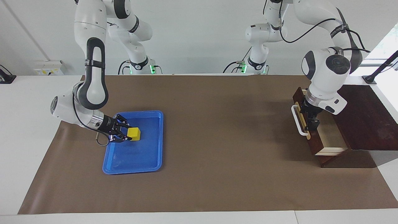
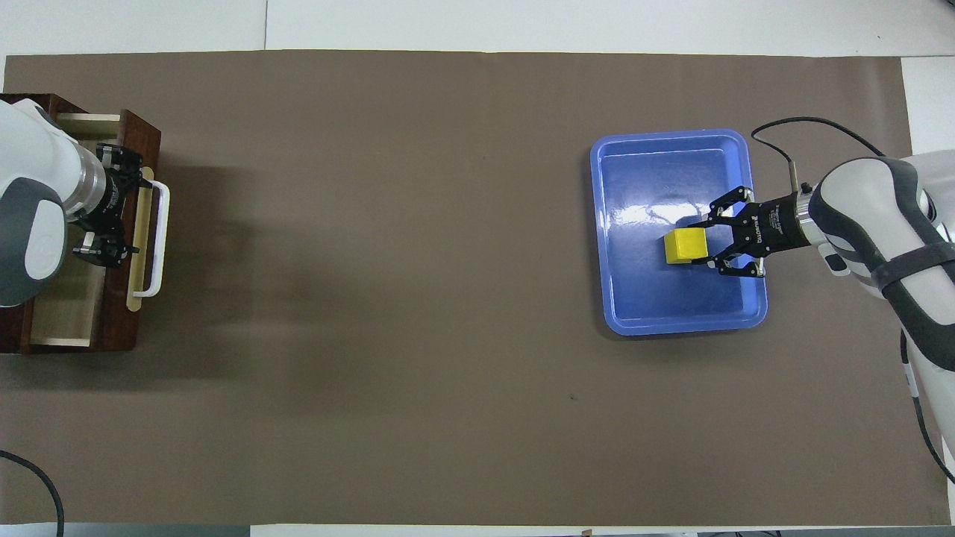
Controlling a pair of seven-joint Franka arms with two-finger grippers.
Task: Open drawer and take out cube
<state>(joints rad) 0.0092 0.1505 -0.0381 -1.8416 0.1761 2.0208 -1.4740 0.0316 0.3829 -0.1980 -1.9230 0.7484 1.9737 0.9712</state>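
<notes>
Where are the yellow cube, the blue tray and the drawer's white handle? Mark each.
yellow cube (image 2: pixel 686 245), overhead view, its top face.
blue tray (image 2: pixel 675 323), overhead view, rim nearest the robots.
drawer's white handle (image 1: pixel 298 121), facing view, middle of the bar.

My black metal-looking right gripper (image 1: pixel 126 133) beside a smooth matt cube (image 1: pixel 134 133), glossy blue plastic tray (image 1: pixel 146 161), matt brown paper-like mat (image 1: pixel 217 124), dark polished wooden drawer (image 1: pixel 315 141), pale wood inside

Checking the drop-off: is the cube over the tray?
Yes, the cube sits within the tray rim, at the right gripper.
</notes>
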